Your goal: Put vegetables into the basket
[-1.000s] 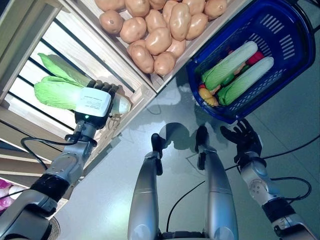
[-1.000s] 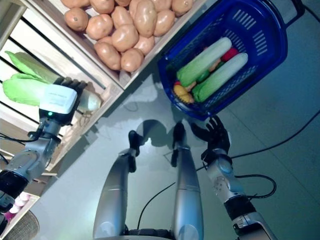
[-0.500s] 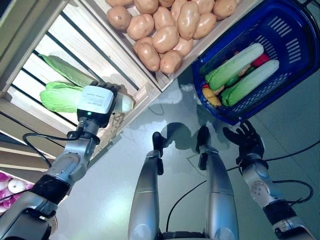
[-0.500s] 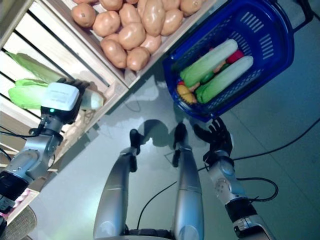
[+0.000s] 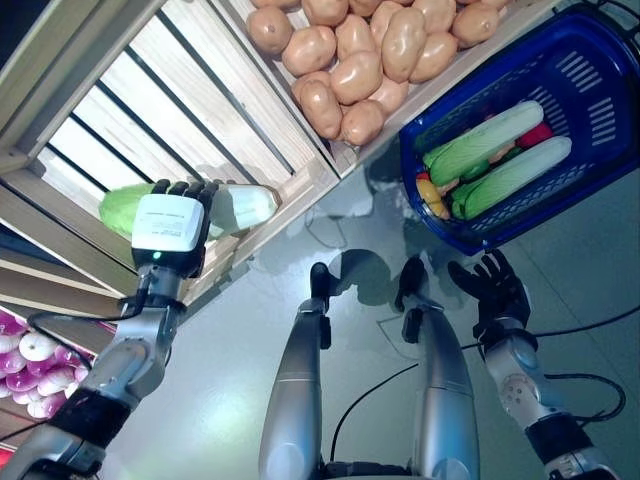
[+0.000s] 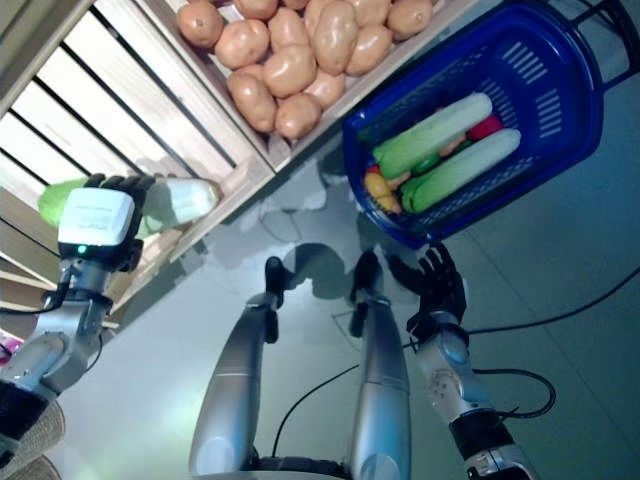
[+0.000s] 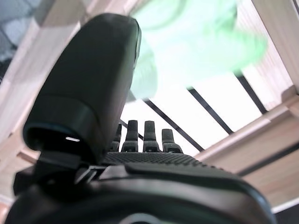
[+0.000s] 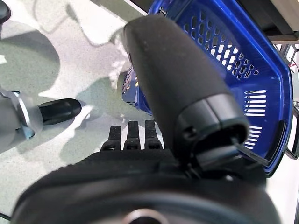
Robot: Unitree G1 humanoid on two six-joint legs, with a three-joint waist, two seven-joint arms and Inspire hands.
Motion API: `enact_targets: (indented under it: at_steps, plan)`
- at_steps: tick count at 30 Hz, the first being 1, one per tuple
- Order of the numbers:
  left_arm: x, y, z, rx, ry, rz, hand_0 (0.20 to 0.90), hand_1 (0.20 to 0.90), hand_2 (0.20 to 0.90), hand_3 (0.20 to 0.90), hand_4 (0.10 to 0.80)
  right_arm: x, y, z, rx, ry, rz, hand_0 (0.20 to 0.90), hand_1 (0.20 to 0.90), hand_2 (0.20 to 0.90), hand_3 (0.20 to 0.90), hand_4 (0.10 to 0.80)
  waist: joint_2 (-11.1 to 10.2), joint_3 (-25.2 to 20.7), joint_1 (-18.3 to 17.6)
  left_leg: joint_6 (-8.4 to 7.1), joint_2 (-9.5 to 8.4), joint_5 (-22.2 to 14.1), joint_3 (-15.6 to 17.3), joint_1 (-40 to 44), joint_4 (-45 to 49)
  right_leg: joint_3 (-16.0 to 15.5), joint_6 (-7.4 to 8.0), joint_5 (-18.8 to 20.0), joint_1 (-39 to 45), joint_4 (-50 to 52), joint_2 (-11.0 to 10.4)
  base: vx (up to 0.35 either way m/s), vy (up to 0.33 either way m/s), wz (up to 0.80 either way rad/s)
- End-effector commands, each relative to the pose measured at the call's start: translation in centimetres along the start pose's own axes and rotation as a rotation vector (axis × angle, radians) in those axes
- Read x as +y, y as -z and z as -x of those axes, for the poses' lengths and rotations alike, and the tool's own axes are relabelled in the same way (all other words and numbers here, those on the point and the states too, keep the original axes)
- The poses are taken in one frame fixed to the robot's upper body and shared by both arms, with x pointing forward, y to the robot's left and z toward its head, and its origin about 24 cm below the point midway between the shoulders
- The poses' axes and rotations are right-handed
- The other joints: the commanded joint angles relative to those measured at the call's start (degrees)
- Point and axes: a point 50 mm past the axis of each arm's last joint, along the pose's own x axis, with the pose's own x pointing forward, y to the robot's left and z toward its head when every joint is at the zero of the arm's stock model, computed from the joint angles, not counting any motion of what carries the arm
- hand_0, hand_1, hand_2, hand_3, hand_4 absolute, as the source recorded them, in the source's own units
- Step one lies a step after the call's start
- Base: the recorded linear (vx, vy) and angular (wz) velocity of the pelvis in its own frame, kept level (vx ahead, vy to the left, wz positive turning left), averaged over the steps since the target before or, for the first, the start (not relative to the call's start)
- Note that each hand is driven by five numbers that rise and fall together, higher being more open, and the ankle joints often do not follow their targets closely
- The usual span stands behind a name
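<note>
My left hand (image 5: 170, 225) is open over a long cabbage (image 5: 248, 207), white at one end and green at the other, which lies behind the front rail of the wooden crate (image 5: 300, 190). In the left wrist view the green leaves (image 7: 196, 42) show past the thumb (image 7: 93, 93). The blue basket (image 5: 590, 90) stands on the floor at the upper right and holds two cabbages (image 5: 500, 140) and small coloured vegetables. My right hand (image 5: 490, 290) is open, fingers spread, just below the basket's near rim and apart from it.
A second crate compartment holds several potatoes (image 5: 360, 60) between the cabbage crate and the basket. Purple-white bulbs (image 5: 30, 360) lie on a lower shelf at the far left. Grey floor (image 5: 230, 340) lies between the shelf and the basket.
The camera has shifted. My left hand has moved over the cabbage, which still lies in the crate by its front rail. The right hand stays open below the basket.
</note>
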Motion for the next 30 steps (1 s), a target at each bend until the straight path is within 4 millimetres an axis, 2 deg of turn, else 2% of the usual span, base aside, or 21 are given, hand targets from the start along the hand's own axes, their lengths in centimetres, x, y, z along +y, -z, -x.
enact_targets:
  at_steps: [1,11,16,19,22,28,30]
  plan:
    - [3.8,1.3,-0.8,0.034,-0.285,0.025,0.900,0.900,0.900,0.900,0.800,0.1,-1.6,1.2,-0.116,-0.043,-0.033,0.900,0.900,0.900,0.900,0.800,1.99,-0.21,-0.12,2.63,-3.63,1.46,1.27,-1.21,-1.57,-2.41,3.24,-0.49,5.79,-2.28,-0.73,0.000,0.000,0.00]
    - [4.1,1.3,-0.1,0.032,-0.327,0.047,0.900,0.900,0.900,0.900,0.800,0.1,-1.4,1.3,-0.113,-0.046,-0.029,0.900,0.900,0.900,0.900,0.800,2.10,-0.21,0.44,2.48,-3.71,1.69,1.15,-1.03,-1.52,-2.94,3.03,-0.90,6.03,-1.71,-0.88,0.001,-0.001,0.01]
    - [3.6,1.2,0.0,0.045,-0.290,0.132,0.900,0.900,0.900,0.900,0.800,0.1,-1.3,1.2,-0.112,-0.039,-0.026,0.900,0.900,0.900,0.900,0.800,2.20,-0.21,0.59,2.47,-3.72,1.76,1.18,-0.93,-1.42,-3.08,3.04,-0.93,6.06,-1.41,-0.96,0.004,-0.001,0.02]
    - [3.0,0.9,0.1,0.052,-0.247,0.205,0.900,0.900,0.900,0.900,0.800,0.1,-1.3,1.1,-0.113,-0.034,-0.026,0.900,0.900,0.900,0.900,0.800,2.24,-0.21,0.60,2.53,-3.75,1.75,1.20,-1.10,-1.27,-3.11,3.01,-0.99,5.90,-1.16,-0.94,0.000,0.000,0.00]
    - [2.0,0.2,0.3,0.057,-0.140,0.360,0.900,0.900,0.900,0.900,0.800,0.1,-1.4,1.0,-0.115,-0.034,-0.023,0.900,0.900,0.900,0.900,0.800,2.27,-0.21,0.54,2.53,-3.63,1.90,1.20,-1.43,-1.19,-2.92,3.03,-0.86,5.55,-1.02,-0.82,0.000,0.000,0.00]
    - [0.9,-0.8,0.6,0.056,-0.031,0.515,0.900,0.900,0.900,0.900,0.800,0.0,-1.5,1.0,-0.116,-0.030,-0.021,0.900,0.900,0.900,0.900,0.800,2.18,-0.21,0.38,2.76,-3.55,2.13,1.21,-1.37,-1.49,-2.84,2.96,-0.73,5.67,-1.21,-0.44,0.000,0.000,0.00]
    - [0.6,-1.6,0.6,0.056,0.020,0.643,0.900,0.900,0.900,0.900,0.800,0.0,-1.5,1.0,-0.114,-0.030,-0.018,0.900,0.900,0.900,0.900,0.800,2.09,-0.21,0.26,2.85,-3.43,2.29,1.22,-1.37,-1.68,-2.76,2.96,-0.67,5.65,-1.19,-0.30,0.000,0.000,0.00]
